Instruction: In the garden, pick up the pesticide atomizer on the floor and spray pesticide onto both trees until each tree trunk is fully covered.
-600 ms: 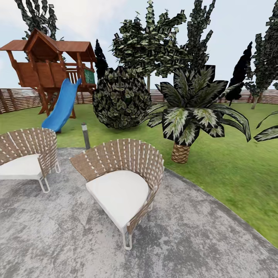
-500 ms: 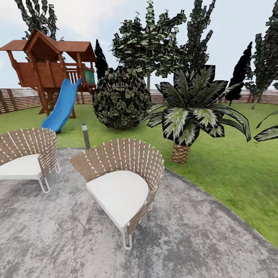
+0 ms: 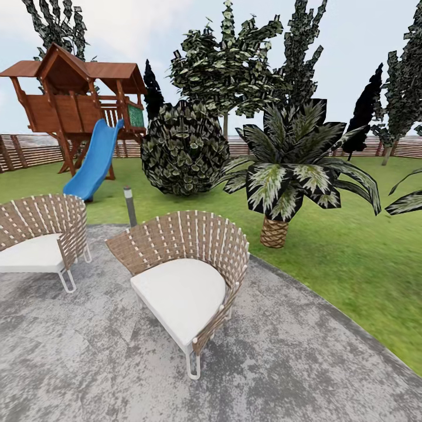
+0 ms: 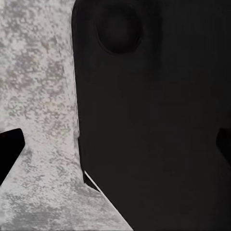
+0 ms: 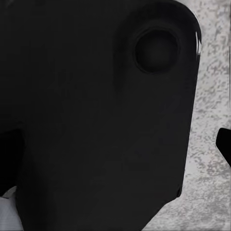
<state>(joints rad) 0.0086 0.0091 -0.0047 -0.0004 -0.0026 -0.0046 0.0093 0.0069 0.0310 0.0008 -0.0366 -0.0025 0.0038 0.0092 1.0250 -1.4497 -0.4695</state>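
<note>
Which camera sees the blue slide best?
The head view: the blue slide runs down from the wooden playhouse onto the lawn, fully in sight. The left and right wrist views look at grey paving and dark robot parts instead.

A large black robot body panel (image 5: 96,120) blocks mottled grey paving (image 5: 211,96).

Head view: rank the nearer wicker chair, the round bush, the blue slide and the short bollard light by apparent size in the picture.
1. Nearer wicker chair, though nearness to the camera inflates it.
2. Round bush, well behind the chair in apparent size, so this ranking is clear.
3. Blue slide.
4. Bollard light, clearly smallest.
</note>
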